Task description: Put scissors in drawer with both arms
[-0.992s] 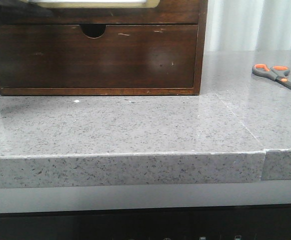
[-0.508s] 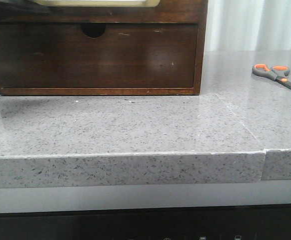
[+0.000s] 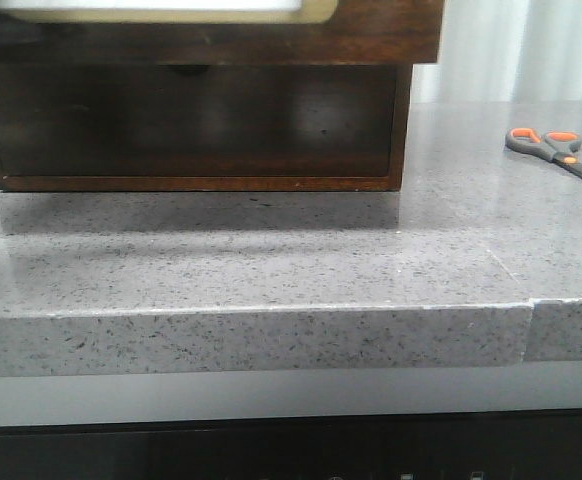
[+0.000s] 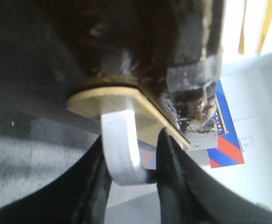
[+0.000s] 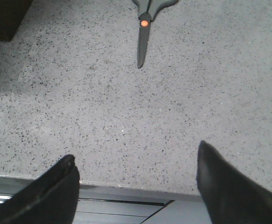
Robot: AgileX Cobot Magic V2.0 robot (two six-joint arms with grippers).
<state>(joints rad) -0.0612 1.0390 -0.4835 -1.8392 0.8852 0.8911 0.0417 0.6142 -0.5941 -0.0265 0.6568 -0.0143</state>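
The scissors (image 3: 556, 150), grey-handled with orange loop linings, lie flat on the stone counter at the far right. In the right wrist view their dark blades and orange pivot (image 5: 144, 32) lie well ahead of my right gripper (image 5: 136, 163). That gripper is open, with nothing between its fingers, over the counter's front edge. The dark-brown drawer (image 3: 191, 120) sits shut in its cabinet, in shadow. My left gripper (image 4: 132, 137) is shut on a curved silver handle (image 4: 119, 140) fixed to a cream plate. Only the dark, blurred end of my left gripper shows in the front view, at the top left.
A cream-framed panel in dark wood (image 3: 371, 35) juts forward above the drawer and overhangs it. The grey speckled counter (image 3: 271, 260) has a seam at its right (image 3: 528, 330). A red and blue poster (image 4: 225, 135) hangs on the wall behind.
The cream-framed upper part has come forward toward the camera and now shades the drawer front, all but hiding its notch. The scissors have not moved.
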